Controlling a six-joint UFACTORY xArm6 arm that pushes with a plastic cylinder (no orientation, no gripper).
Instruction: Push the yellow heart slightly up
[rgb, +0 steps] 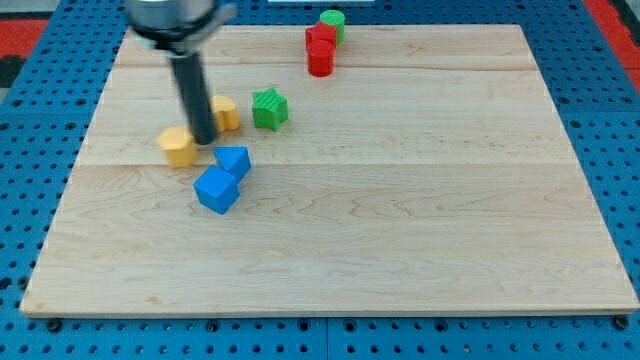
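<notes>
Two yellow blocks lie at the board's upper left. One yellow block (178, 146) sits just left of my tip (204, 140). The other yellow block (227, 112) sits just up and right of the tip, partly hidden by the rod. I cannot tell which of them is the heart. The tip stands between the two, close to both; contact is not clear.
A green star (268, 108) lies right of the upper yellow block. Two blue blocks (232, 160) (216, 190) lie touching just below and right of the tip. Two red blocks (320, 36) (320, 60) and a green block (333, 20) sit at the top edge of the wooden board (420, 220).
</notes>
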